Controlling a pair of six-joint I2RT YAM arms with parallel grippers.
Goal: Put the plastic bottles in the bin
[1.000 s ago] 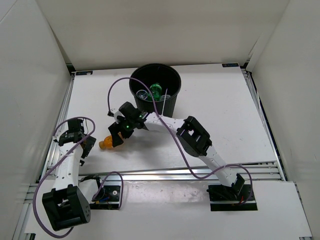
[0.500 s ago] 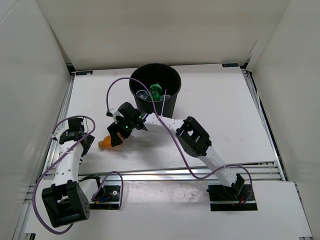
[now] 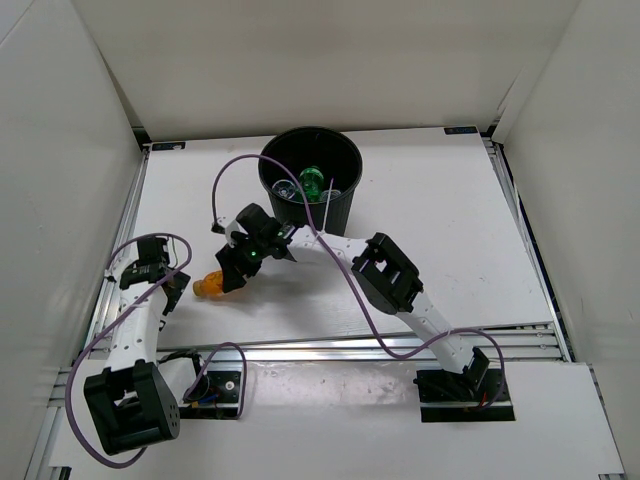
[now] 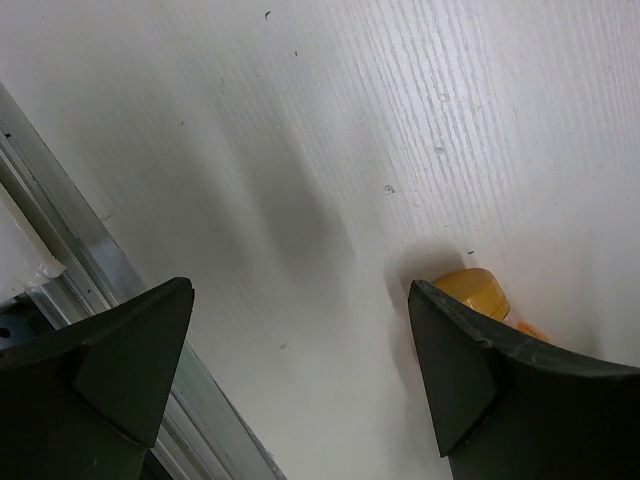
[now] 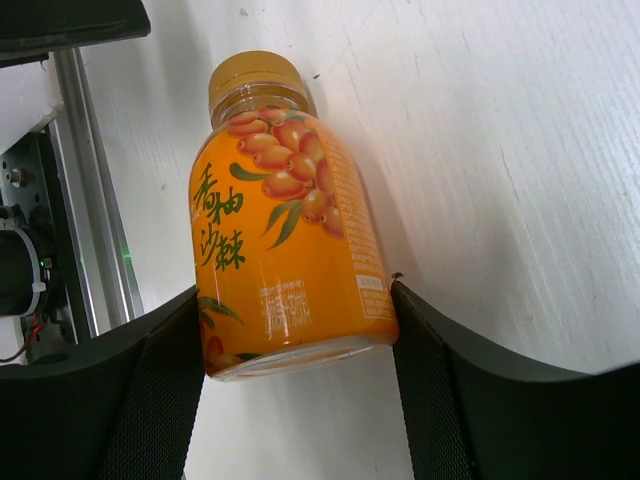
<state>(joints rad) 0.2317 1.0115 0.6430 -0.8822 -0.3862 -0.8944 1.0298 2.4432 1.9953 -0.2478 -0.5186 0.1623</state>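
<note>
From above, the short orange plastic bottle [image 3: 208, 285] lies on the white table [image 3: 440, 230], apart from the round black plastic bin [image 3: 345, 205]; left wrist: the left gripper [image 4: 298, 290] gapes wide. Right wrist: the right gripper [image 5: 295, 290] clamps the bottle's base.

Right claw [image 3: 233, 274] sits over orange bottle [image 3: 207, 286] lying on counter [image 3: 450, 230], near-left of bin [image 3: 347, 205]. Green bottle [image 3: 311, 180] inside bin. Left claw [image 3: 172, 287] just beside orange bottle.
</note>
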